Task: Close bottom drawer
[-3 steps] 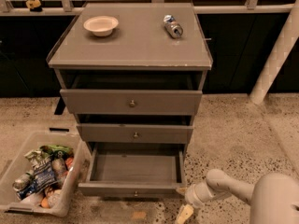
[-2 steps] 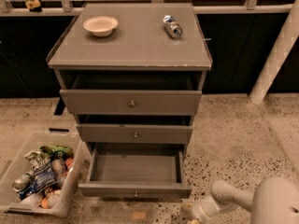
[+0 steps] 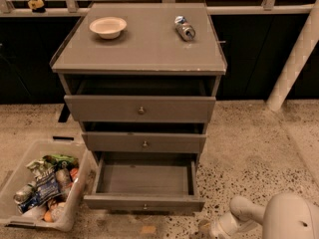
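The bottom drawer (image 3: 143, 202) is the lowest of three grey drawers and stands pulled far out, its shallow box empty, with a small round knob (image 3: 145, 206) on its low front. The middle drawer (image 3: 144, 143) and the top drawer (image 3: 141, 109) above it stick out only slightly. My gripper (image 3: 203, 229) is at the picture's bottom edge, on the floor side just right of the bottom drawer's front right corner, apart from it. Most of it is cut off by the edge. My white arm (image 3: 239, 217) runs to it from the lower right.
On the cabinet top (image 3: 144, 54) sit a white bowl (image 3: 108, 27) and a can lying on its side (image 3: 185, 28). A clear bin of snack packs and cans (image 3: 45, 188) stands on the floor left of the drawer. A white pillar (image 3: 294, 68) leans at the right.
My arm and gripper have moved down and toward the near edge of the picture, away from the drawer front's right end. The bottom drawer has stayed open.
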Robot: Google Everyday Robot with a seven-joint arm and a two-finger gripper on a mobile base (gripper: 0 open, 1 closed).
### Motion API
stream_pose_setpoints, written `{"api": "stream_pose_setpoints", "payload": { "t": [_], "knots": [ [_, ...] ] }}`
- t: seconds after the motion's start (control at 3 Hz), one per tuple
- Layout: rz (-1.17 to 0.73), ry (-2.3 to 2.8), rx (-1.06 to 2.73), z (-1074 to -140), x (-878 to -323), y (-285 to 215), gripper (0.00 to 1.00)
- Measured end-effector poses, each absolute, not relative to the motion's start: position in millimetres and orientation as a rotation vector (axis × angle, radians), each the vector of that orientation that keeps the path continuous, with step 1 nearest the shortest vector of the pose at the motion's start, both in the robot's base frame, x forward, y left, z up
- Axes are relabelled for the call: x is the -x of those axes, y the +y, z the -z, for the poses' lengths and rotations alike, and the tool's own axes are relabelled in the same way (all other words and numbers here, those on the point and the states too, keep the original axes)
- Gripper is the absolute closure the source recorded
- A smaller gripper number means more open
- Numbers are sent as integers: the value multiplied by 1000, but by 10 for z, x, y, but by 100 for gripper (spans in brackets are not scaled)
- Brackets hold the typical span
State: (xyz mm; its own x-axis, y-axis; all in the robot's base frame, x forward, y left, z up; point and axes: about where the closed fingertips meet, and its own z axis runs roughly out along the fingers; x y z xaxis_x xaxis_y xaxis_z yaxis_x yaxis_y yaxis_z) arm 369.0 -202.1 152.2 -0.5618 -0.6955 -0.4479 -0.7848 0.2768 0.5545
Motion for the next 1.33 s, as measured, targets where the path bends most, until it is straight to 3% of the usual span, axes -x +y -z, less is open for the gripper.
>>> {"api": "stream_pose_setpoints", "payload": {
  "t": [1.0, 1.33],
  "knots": [
    [-836, 2076, 1553, -1710, -4109, -1870, 0],
    [-836, 2076, 1553, -1709, -4109, -1869, 0]
  ]
}}
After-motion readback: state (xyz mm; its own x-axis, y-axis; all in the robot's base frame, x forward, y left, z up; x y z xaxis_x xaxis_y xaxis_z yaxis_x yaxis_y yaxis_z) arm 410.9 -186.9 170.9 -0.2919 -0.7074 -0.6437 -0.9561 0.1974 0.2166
